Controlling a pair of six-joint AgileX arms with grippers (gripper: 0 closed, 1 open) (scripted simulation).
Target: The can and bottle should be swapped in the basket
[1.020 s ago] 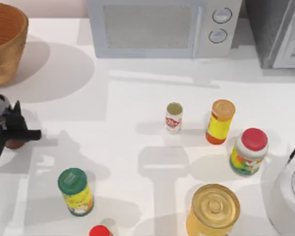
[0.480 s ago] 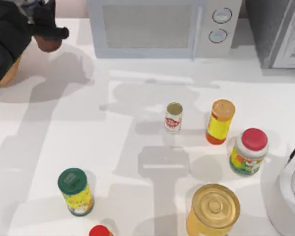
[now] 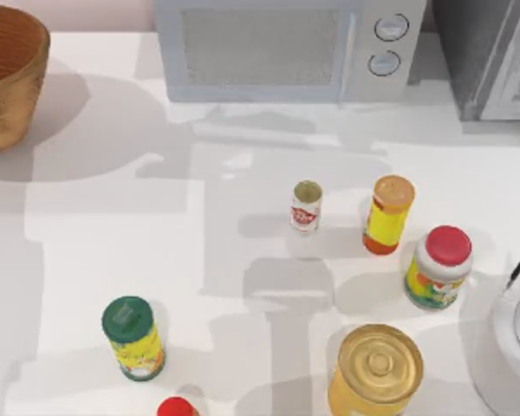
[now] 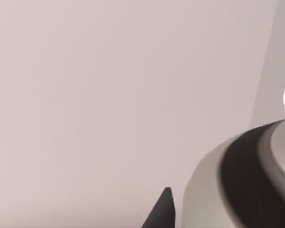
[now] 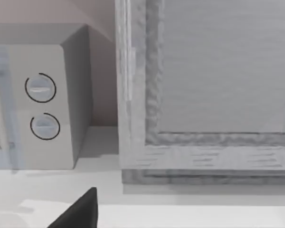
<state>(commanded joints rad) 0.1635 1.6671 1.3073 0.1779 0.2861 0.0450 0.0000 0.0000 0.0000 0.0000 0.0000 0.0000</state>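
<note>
Close at the left gripper (image 4: 163, 213): a blank wall straight ahead and a grey rounded housing beside it. Cannot tell whether it is open, closed or carrying anything. Close at the right gripper (image 5: 80, 212): bare table just beneath, then the microwave (image 5: 42, 95) and a grey cabinet (image 5: 204, 85) straight beyond. Cannot tell its grip either.

Judging by the layout, about midway in the swap. The can (image 3: 306, 206) stands upright out on the table (image 3: 156, 243), away from both grippers and untouched. The basket (image 3: 17, 82) sits in the far left corner, its inside largely cut off, so cannot tell what lies in it.

Next, probably: bring a gripper down over the can, close on its body, lift it straight and carry it across to the basket.

Room around the can: open table on its left and front. Tighter on its right, with a yellow bottle (image 3: 388, 215) near and a red-lidded jar (image 3: 438, 269) further on. Best approached from above or from the open left.

On the way to the basket, wide clear table, with only the microwave front along the far side and the basket's tall rim to clear.
</note>
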